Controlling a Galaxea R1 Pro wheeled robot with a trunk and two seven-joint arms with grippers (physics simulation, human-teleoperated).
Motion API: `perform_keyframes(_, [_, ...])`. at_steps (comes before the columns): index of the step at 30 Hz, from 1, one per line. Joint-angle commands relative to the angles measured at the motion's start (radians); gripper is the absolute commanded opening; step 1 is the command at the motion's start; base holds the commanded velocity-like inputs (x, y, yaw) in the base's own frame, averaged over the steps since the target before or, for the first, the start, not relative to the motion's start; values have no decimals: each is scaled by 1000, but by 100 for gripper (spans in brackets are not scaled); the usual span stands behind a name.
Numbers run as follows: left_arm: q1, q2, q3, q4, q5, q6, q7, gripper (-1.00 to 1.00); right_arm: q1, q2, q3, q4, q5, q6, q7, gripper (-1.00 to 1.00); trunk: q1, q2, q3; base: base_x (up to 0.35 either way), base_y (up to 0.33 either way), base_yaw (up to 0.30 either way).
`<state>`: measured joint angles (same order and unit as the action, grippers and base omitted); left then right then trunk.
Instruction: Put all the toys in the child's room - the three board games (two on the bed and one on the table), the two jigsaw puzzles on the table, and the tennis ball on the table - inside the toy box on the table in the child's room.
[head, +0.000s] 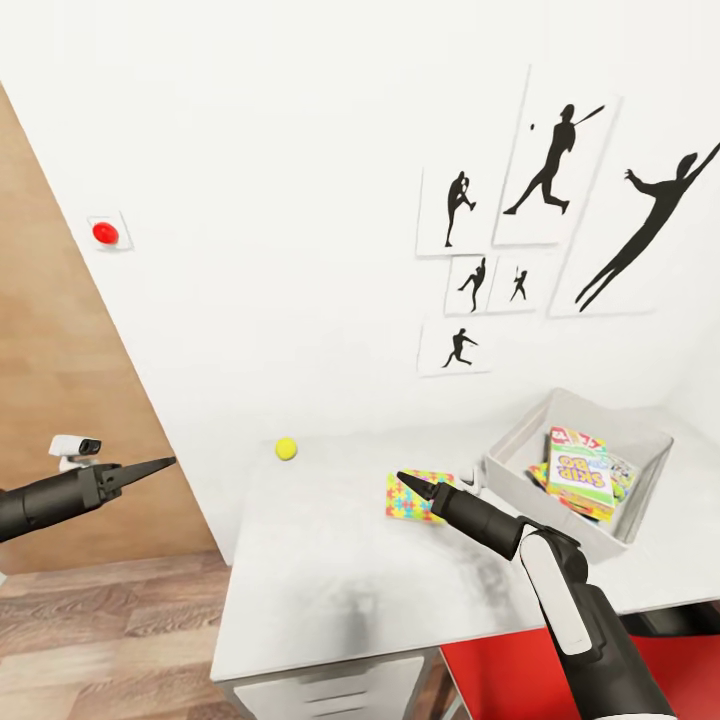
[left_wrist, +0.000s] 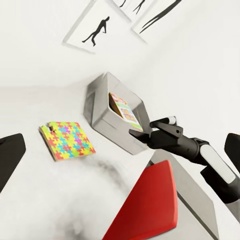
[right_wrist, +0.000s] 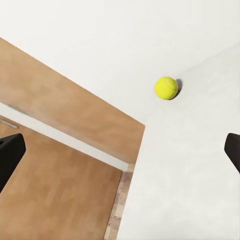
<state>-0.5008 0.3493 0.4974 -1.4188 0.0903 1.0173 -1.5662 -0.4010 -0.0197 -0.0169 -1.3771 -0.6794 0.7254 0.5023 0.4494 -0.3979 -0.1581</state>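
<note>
Tennis ball (head: 286, 449): small, fuzzy yellow-green, alone near the desk's (head: 330, 580) back edge by the wall. Puzzle (head: 416, 497), a bright mosaic square, lies flat just beside the grey toy box (head: 520, 492), which holds game boxes. Right gripper (head: 418, 487) hovers short of the puzzle, jaws apart, empty; left gripper (head: 152, 467) hangs off the desk's left edge, jaws apart.

Both arms are matte black cylinders tapering to thin, pointed black fingers. The right arm (head: 560, 600) wears a glossy white curved shell panel along its forearm — black joint housings either side. The left arm (head: 60, 495) is plain black throughout.
</note>
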Motion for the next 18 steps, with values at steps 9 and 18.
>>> perform_keyframes(9, [-1,0,0,0,-1,11,-5,100,-1,2,3,-3,-1,12,-5,100,1,-2,-2,7,1,0])
perform_keyframes(18, [-1,5,4,0,-1,11,-5,100,-14,15,9,8,-3,21,-160,100,1,-2,-2,0,0,0])
